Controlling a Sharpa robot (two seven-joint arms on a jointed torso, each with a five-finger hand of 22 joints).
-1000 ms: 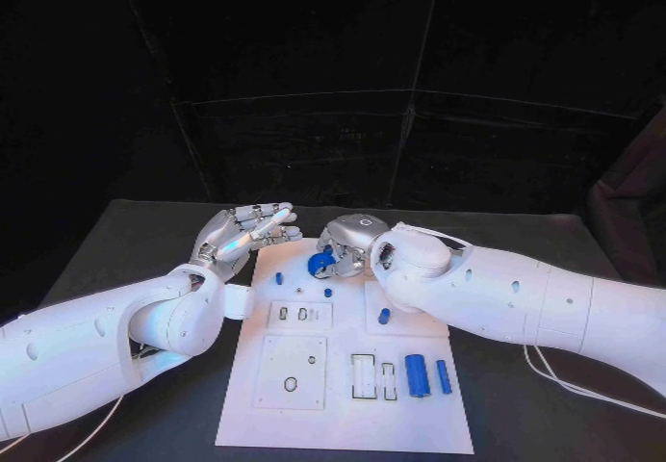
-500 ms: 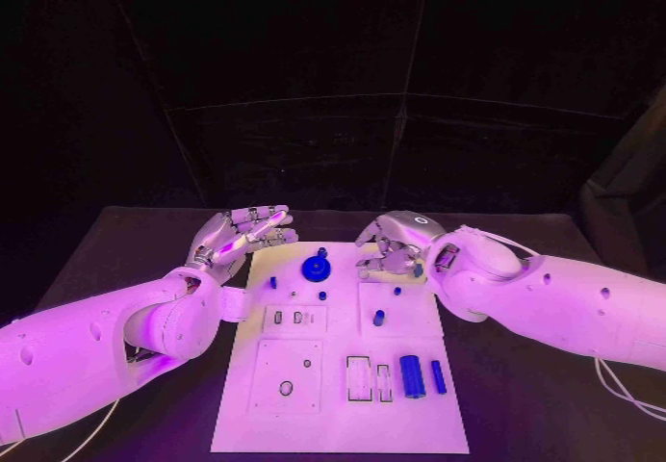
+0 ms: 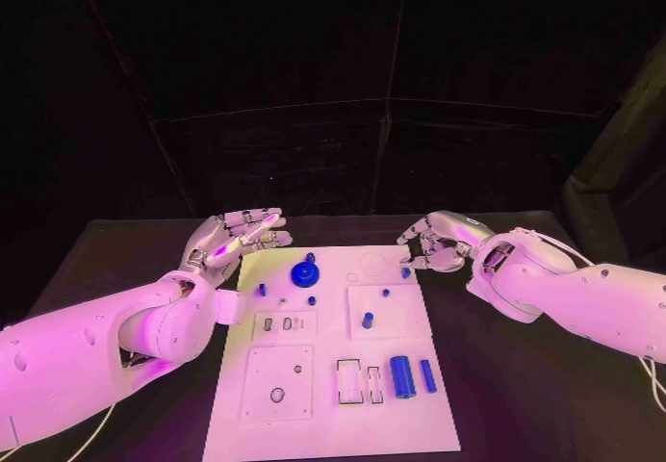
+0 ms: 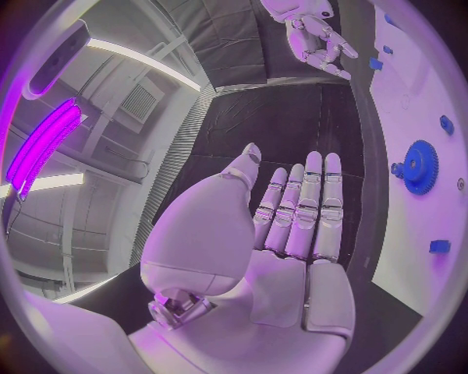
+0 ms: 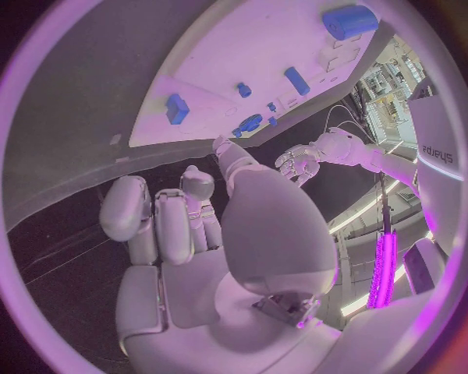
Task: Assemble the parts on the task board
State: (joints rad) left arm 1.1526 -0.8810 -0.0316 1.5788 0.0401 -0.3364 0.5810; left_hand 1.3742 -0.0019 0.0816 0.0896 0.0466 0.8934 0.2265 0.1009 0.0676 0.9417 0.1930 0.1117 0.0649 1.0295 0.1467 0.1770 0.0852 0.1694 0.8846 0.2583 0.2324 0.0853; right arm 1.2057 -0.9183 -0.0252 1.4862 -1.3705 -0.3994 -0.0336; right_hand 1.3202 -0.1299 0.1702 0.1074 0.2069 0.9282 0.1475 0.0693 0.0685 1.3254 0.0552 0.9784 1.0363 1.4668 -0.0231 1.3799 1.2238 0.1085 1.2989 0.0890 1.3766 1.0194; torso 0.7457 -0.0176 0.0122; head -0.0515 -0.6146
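On the black surface [image 3: 125, 250], in the head view, the white task board [image 3: 338, 404] lies lengthwise in the middle. A blue gear [image 3: 303, 274] sits near its far end. A small blue block [image 3: 405, 273] lies near the far right edge of the task board, a short blue peg [image 3: 368, 320] stands near the centre, and a large blue cylinder [image 3: 401, 376] lies beside a thin blue pin [image 3: 427, 376] toward the near right. The left robot hand [image 3: 236, 237] is raised just off the far left corner of the task board, released, fingers extended and apart, grasping nothing. The right robot hand [image 3: 442, 242] is positioned just off the far right corner, fingers curled downward; no part is visible in it.

In the left wrist view, the left robot hand [image 4: 292, 226] presents an empty palm with straight fingers lying side by side. The blue gear [image 4: 420, 167] rests on the task board [image 4: 409, 234] beside the fingertips, apart from them. The right robot hand [image 4: 314, 35] appears beyond, over the black surface [image 4: 234, 132].

In the right wrist view, the right robot hand [image 5: 195, 241] shows fingers bent inward, with nothing between them. The small blue block [image 5: 176, 108] lies on the task board [image 5: 264, 47] just beyond the fingertips. The large blue cylinder [image 5: 349, 21] lies at the far end of the board. The left robot hand [image 5: 297, 165] is visible past the board edge.
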